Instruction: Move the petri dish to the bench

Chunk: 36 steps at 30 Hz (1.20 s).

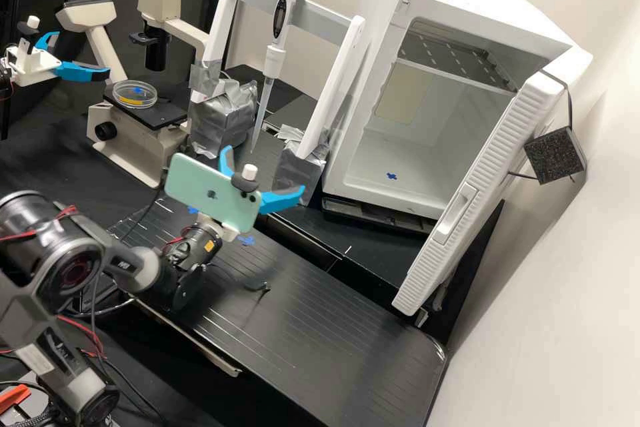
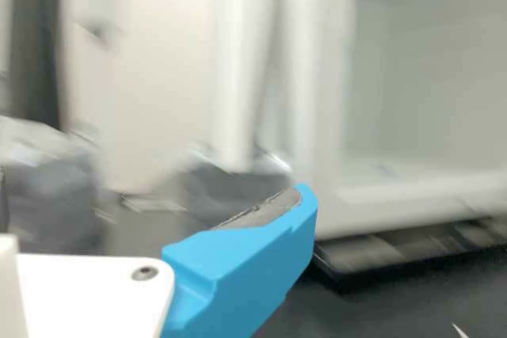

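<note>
Gripper [image 1: 266,168] is open and empty, so swing it to the microscope stage [image 1: 159,117], straddle the petri dish [image 1: 135,95] level, and squeeze its rim lightly before lifting.

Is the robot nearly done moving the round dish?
No. Done: nothing visible; the clear, round petri dish sits on the cream microscope's flat black stage. In hand: nothing; the white, blue-fingered tool is open and empty. Left: pick the dish up, then set it on the black bench.
</note>
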### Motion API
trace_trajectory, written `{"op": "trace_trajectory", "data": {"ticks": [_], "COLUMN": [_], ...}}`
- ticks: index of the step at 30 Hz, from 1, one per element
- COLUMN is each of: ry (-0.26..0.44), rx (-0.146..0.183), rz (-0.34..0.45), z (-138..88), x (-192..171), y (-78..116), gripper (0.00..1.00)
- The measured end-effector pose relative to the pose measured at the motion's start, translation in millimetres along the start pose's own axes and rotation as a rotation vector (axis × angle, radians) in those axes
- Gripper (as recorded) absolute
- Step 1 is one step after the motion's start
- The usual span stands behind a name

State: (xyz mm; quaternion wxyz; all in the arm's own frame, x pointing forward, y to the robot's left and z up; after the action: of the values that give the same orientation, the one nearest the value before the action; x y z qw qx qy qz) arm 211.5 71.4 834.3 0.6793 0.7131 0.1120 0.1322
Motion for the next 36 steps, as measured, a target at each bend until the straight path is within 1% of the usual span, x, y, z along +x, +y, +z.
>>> {"op": "trace_trajectory", "data": {"ticks": [3, 4, 5, 6, 7, 8, 10, 11, 13, 19, 22, 24, 27, 28, 30, 31, 35, 36], "ry": [0.113, 0.163, 0.184, 0.241, 0.260, 0.285, 0.314, 0.331, 0.350, 0.426, 0.441, 0.440, 0.422, 0.417, 0.422, 0.429, 0.444, 0.450], "rx": [0.007, 0.000, -0.009, -0.015, -0.028, -0.034, -0.063, -0.067, -0.078, -0.082, -0.076, -0.076, -0.094, -0.091, -0.091, -0.097, -0.088, -0.082], "rz": [-0.040, -0.061, -0.071, -0.101, -0.118, -0.130, -0.152, -0.162, -0.174, -0.212, -0.233, -0.253, -0.298, -0.315, -0.346, -0.352, -0.367, -0.371], "z": [-24.6, -35.4, -40.2, -52.7, -57.8, -64.7, -75.4, -80.9, -89.4, -118.4, -127.9, -131.9, -134.4, -135.3, -136.2, -136.3, -136.5, -137.2], "x": [-7.9, -10.1, -11.0, -13.5, -14.6, -14.9, -14.2, -14.0, -12.3, -5.5, 1.6, 7.4, 17.2, 20.4, 28.2, 31.5, 39.2, 40.2], "y": [-9.0, -13.7, -16.0, -22.1, -25.4, -28.2, -33.0, -35.0, -36.9, -40.9, -43.7, -47.1, -53.1, -55.2, -57.7, -57.3, -52.8, -51.9], "gripper": [1.00, 1.00, 1.00, 1.00, 1.00, 1.00, 1.00, 1.00, 1.00, 1.00, 1.00, 1.00, 1.00, 1.00, 1.00, 1.00, 1.00, 1.00]}}
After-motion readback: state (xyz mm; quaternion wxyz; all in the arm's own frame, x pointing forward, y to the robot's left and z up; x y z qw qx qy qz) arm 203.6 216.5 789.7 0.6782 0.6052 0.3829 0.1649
